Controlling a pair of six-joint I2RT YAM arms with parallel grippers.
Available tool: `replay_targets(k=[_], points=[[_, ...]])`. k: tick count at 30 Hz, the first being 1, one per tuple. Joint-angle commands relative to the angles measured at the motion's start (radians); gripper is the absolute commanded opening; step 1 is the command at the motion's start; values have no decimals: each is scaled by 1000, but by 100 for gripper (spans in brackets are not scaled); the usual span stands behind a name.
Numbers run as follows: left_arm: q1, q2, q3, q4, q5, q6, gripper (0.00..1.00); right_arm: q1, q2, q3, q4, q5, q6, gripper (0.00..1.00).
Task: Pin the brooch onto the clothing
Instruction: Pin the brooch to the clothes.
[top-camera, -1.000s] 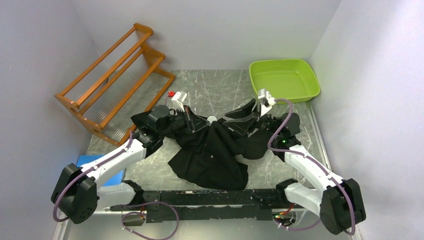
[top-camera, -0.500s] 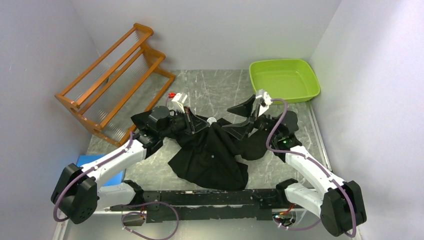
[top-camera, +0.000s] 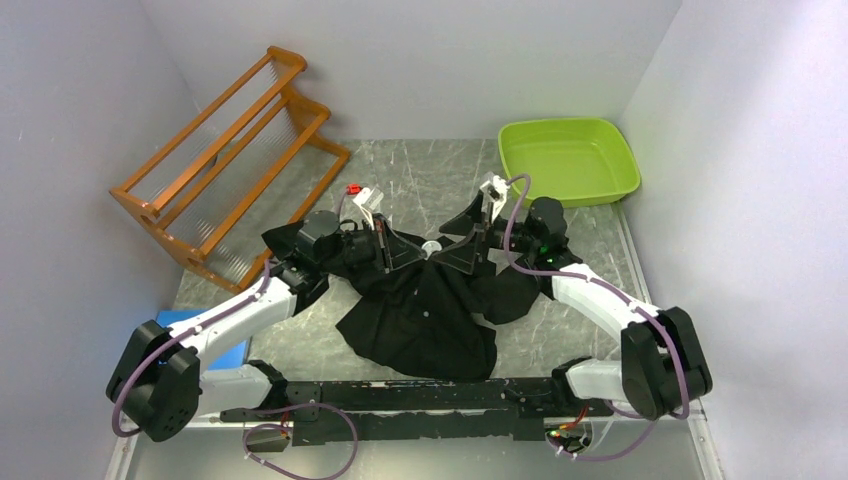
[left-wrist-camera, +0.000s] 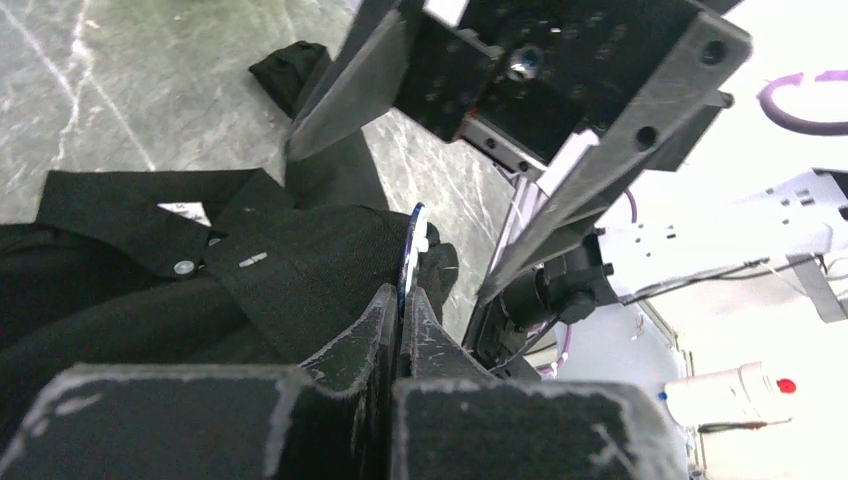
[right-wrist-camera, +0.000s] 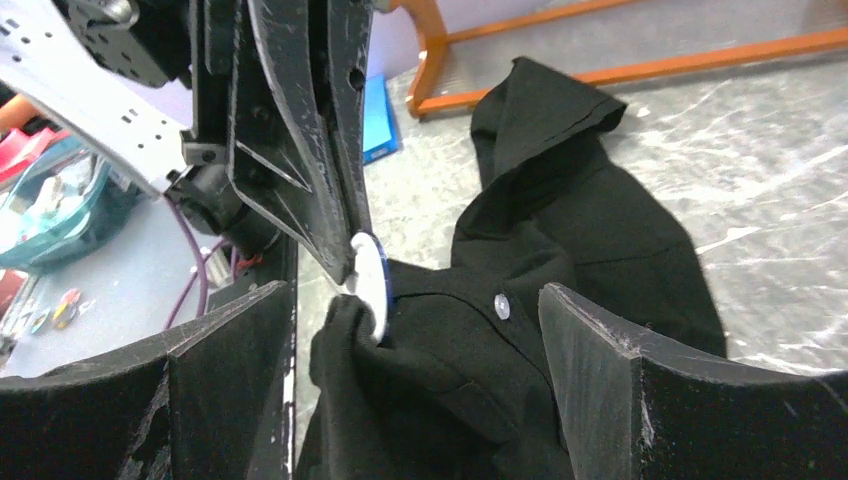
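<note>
shirt (top-camera: 420, 312) mid-table | rack (top-camera: 232, 148) behind-left | tub (top-camera: 566, 160) behind-right | brooch (top-camera: 431, 244) at shirt's far edge

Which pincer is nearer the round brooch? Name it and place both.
Left. The left pincer is shut on the brooch at the edge of the black shirt. The right pincer faces it, open, jaws spread to either side of the brooch without touching.

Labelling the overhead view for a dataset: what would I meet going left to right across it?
Orange rack → left fingers, shut on the brooch → open right fingers → green tub. The black shirt spreads under the middle, so it's left out.
</note>
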Motion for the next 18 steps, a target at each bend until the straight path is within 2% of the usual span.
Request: replay_targets(k=[1,5,8,10,11,14,18], points=[[-1,-4,25,109,119,40,3,9,32,49,79,-120,-17,96],[-1,-6,34,106,149,48,3,11,44,51,119,-175,-4,86],[-1,-9,35,104,147,51,3,16,50,61,131,-206,-3,70],[-2,-10,35,106,147,52,3,18,55,69,104,-207,-15,54],[-1,-10,35,107,145,52,3,18,58,72,93,-208,-22,50],[-3,-8,42,98,149,52,3,21,66,80,78,-207,-24,43],[-2,-9,49,90,154,57,3,24,70,91,38,-215,-49,45]])
